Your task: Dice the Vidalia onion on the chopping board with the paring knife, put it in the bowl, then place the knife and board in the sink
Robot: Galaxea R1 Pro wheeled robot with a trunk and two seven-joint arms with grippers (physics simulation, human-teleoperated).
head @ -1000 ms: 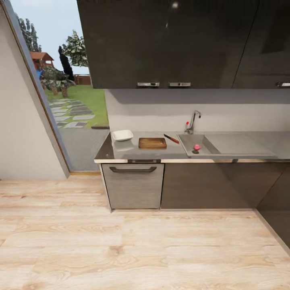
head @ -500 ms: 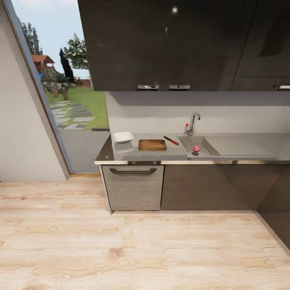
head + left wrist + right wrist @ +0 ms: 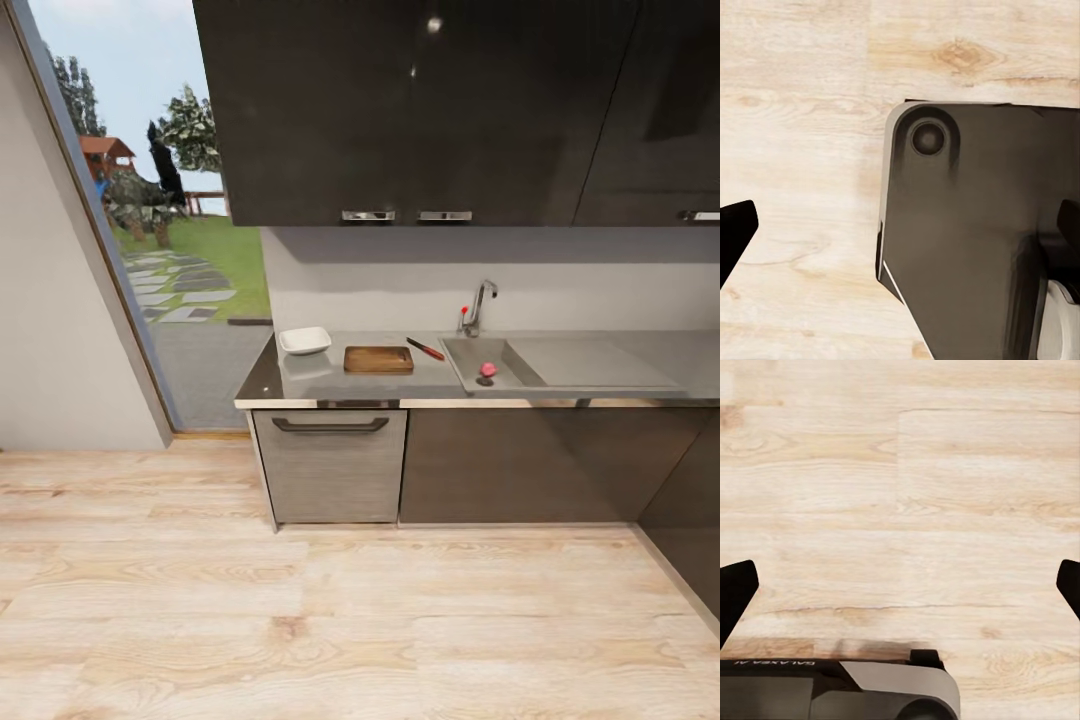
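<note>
Both grippers hanging wide open, empty, pointing at floor (image 3: 900, 472). Vidalia onion (image 3: 488, 368) sitting in sink (image 3: 500, 375), well ahead; risking bumping countertop (image 3: 300, 378) when approaching.

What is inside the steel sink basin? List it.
Inside the rectangular stainless-steel sink sits the small pinkish-red Vidalia onion, near the basin's front wall. A small dark spot beside it may be the drain. The front wall hides the part of the basin floor nearest the robot.
</note>
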